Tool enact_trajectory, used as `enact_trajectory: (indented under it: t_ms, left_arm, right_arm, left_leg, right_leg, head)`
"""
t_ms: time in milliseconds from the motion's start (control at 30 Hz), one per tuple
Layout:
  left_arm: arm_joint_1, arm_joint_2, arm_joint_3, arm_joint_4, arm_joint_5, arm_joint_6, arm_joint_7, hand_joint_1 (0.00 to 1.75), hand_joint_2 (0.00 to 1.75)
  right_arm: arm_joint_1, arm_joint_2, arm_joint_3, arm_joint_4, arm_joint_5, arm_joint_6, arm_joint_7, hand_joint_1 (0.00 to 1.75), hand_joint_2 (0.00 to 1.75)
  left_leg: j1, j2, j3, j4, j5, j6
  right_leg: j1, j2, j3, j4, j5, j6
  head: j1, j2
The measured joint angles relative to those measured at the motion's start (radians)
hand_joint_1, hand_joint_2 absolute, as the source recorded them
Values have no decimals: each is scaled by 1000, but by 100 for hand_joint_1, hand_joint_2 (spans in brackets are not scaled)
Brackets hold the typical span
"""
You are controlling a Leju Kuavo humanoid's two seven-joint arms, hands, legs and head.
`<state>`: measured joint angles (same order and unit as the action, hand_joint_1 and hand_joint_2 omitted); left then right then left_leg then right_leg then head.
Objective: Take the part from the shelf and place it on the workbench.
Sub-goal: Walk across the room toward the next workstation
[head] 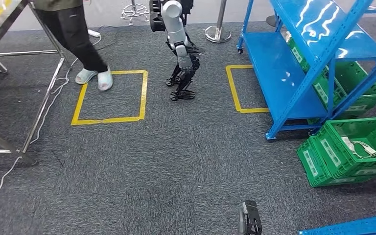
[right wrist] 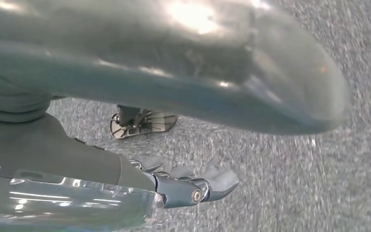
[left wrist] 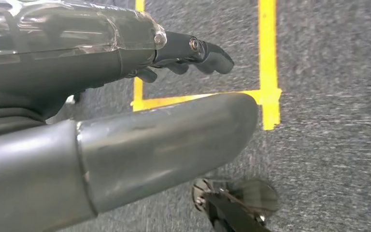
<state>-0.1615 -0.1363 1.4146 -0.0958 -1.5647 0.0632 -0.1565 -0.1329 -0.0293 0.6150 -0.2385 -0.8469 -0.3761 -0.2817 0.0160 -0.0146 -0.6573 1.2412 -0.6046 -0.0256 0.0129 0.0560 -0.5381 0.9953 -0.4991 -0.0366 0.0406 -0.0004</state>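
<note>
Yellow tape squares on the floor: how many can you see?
2. One full yellow tape square lies on the carpet beside the person's feet. A second one lies to its right, partly hidden under the blue shelf. Others may be out of view.

Head view high, facing down at carpet (head: 176, 161), wrist views close above it

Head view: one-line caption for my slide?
Blue shelf and green bins right, yellow floor squares ahead, a person's legs by the workbench.
</note>
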Motion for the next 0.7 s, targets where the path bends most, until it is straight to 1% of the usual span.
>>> enact_trajectory:
  t_ms: [33,67,100,133,167,200,233,267,300,333,367,400,433,467,500,533,567,600,633,667,700]
  left_arm:
    - [0,0,0,0,0,1,0,0,0]
    - [0,1,0,0,0,3,1,0,0]
    - [-1,2,1,0,1,4,2,0,0]
    - [-1,2,1,0,1,6,3,0,0]
    - [0,2,2,0,2,7,3,0,0]
    - [0,2,2,0,2,8,2,0,0]
    - [0,0,3,0,2,8,-1,0,0]
    - [0,-1,4,0,2,7,-5,0,0]
    - [0,-3,4,-1,1,6,-9,0,0]
    - [0,-5,5,-1,0,5,-12,0,0]
    - [1,-6,5,-1,-2,5,-14,0,0]
    - [1,-8,5,-1,-3,5,-14,0,0]
    - [1,-10,5,-1,-3,5,-14,0,0]
    - [1,-12,5,-1,-3,5,-15,0,0]
    - [0,-14,5,-1,-3,4,-17,0,0]
    - [-1,-16,5,-1,-3,4,-18,0,0]
    - [-2,-17,5,-1,-3,3,-19,0,0]
    - [-3,-18,5,-1,-4,3,-20,0,0]
    - [-4,-19,4,-1,-4,3,-19,0,0]
    - [-5,-19,4,-1,-4,3,-19,0,0]
    - [-6,-19,4,-1,-4,3,-18,0,0]
  right_arm:
    - [-1,0,0,0,3,1,0,0,0]
    - [-4,0,0,0,6,2,0,0,0]
    - [-7,0,0,0,9,4,1,0,0]
    - [-9,1,0,-1,13,5,2,0,0]
    - [-11,2,0,-1,15,5,2,0,0]
    - [-12,2,0,-2,16,4,3,0,0]
    - [-11,3,0,-2,15,2,4,0,0]
    - [-10,3,0,-3,13,0,4,0,0]
    - [-12,3,1,-3,12,-1,5,0,0]
    - [-14,3,1,-3,11,-2,5,0,0]
    - [-17,4,1,-3,11,-2,6,0,0]
    - [-18,4,1,-3,12,-3,7,0,0]
    - [-16,4,1,-3,12,-4,9,0,0]
    - [-12,3,1,-3,11,-7,13,0,0]
    - [-7,2,1,-3,11,-11,16,0,0]
    - [-2,1,1,-2,11,-15,19,0,0]
    - [0,-1,1,-2,11,-18,21,0,0]
    - [2,-2,2,-2,12,-20,22,0,0]
    - [2,-3,2,-2,13,-22,22,0,0]
    - [2,-4,1,-2,13,-23,22,0,0]
    - [3,-6,1,-1,13,-23,22,0,0]
  left_leg:
    - [-3,-18,22,-65,47,7]
    - [-3,-50,45,-130,82,15]
    - [-3,-76,66,-182,103,20]
    - [-5,-94,79,-212,109,24]
    - [-6,-97,86,-223,105,27]
    - [-7,-81,92,-231,104,28]
    - [-7,-65,98,-238,105,32]
    - [-6,-48,106,-247,106,36]
    - [-5,-28,114,-255,106,40]
    - [-5,-7,122,-261,105,43]
    - [-6,15,127,-264,102,45]
    - [-7,36,131,-264,97,46]
    - [-7,54,135,-264,92,43]
    - [-6,70,139,-264,87,41]
    - [-4,83,144,-264,81,36]
    - [-2,94,151,-264,76,31]
    - [-2,103,156,-264,70,25]
    - [-3,111,161,-263,65,18]
    - [-4,117,165,-262,60,12]
    - [-4,124,168,-263,56,6]
    - [-2,130,173,-263,53,1]
  right_leg:
    - [1,14,5,0,-3,0]
    - [1,26,7,2,-6,3]
    - [0,40,7,4,-9,7]
    - [-3,52,5,5,-11,12]
    - [-6,66,2,5,-12,18]
    - [-9,82,-1,4,-12,24]
    - [-11,86,-2,5,-13,29]
    - [-10,72,-8,16,-20,34]
    - [-9,45,-22,46,-38,39]
    - [-10,10,-47,95,-63,45]
    - [-13,-20,-82,158,-91,52]
    - [-18,-36,-118,217,-113,59]
    - [-23,-46,-141,254,-118,64]
    - [-28,-52,-149,258,-105,69]
    - [-33,-59,-136,225,-76,72]
    - [-37,-72,-107,163,-37,76]
    - [-37,-92,-76,100,-8,78]
    - [-35,-108,-50,48,11,75]
    - [-32,-118,-35,18,17,70]
    - [-27,-120,-31,11,11,63]
    - [-25,-110,-31,10,10,53]
  head:
    - [-1,0]
    - [-1,0]
    - [-1,0]
    - [0,0]
    - [1,0]
    - [0,0]
    - [1,0]
    - [4,0]
    - [8,0]
    - [14,0]
    - [18,0]
    - [20,0]
    - [21,0]
    - [22,0]
    - [23,0]
    - [25,0]
    - [28,0]
    - [30,0]
    - [31,0]
    - [29,0]
    - [25,0]
